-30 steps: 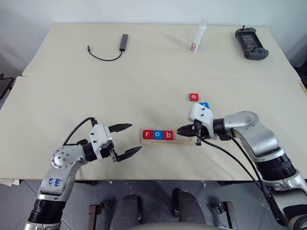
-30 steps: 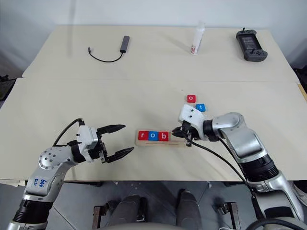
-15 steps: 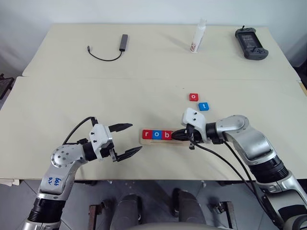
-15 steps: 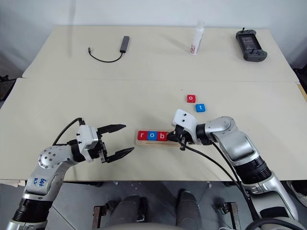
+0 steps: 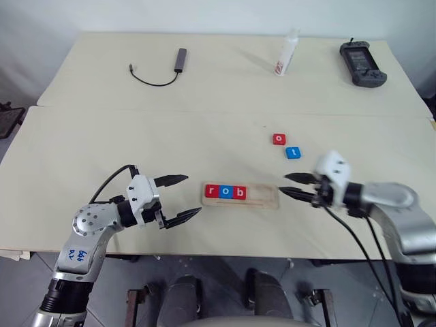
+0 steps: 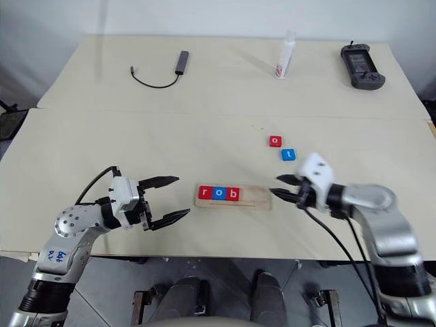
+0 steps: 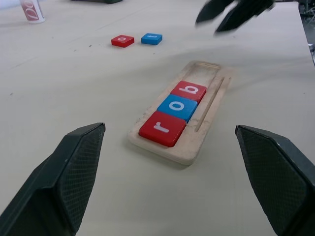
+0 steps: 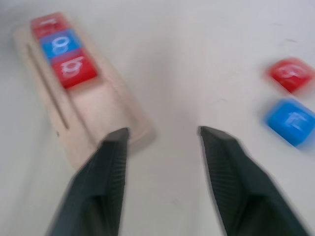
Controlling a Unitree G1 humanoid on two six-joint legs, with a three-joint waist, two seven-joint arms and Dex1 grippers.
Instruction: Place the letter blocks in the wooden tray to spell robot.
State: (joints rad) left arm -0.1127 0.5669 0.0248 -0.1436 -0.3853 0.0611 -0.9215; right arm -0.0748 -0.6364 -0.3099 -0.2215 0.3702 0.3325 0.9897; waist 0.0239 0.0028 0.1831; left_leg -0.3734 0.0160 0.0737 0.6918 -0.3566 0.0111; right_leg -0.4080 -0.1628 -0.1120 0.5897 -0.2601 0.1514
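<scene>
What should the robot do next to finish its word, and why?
Probably move the open right pincer to the small red square "o" tile. The long pale-wood tray already holds r, o, b, and the empty slot after the red "b" tile needs "o".

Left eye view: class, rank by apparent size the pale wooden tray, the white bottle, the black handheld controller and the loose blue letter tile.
1. Pale wooden tray, clearly largest.
2. Black handheld controller.
3. White bottle.
4. Loose blue letter tile, smallest.

Bare table (image 5: pixel 136 143) surrounds the wooden tray (image 5: pixel 266 198); two loose blocks (image 5: pixel 286 146) lie behind its empty end.
</scene>
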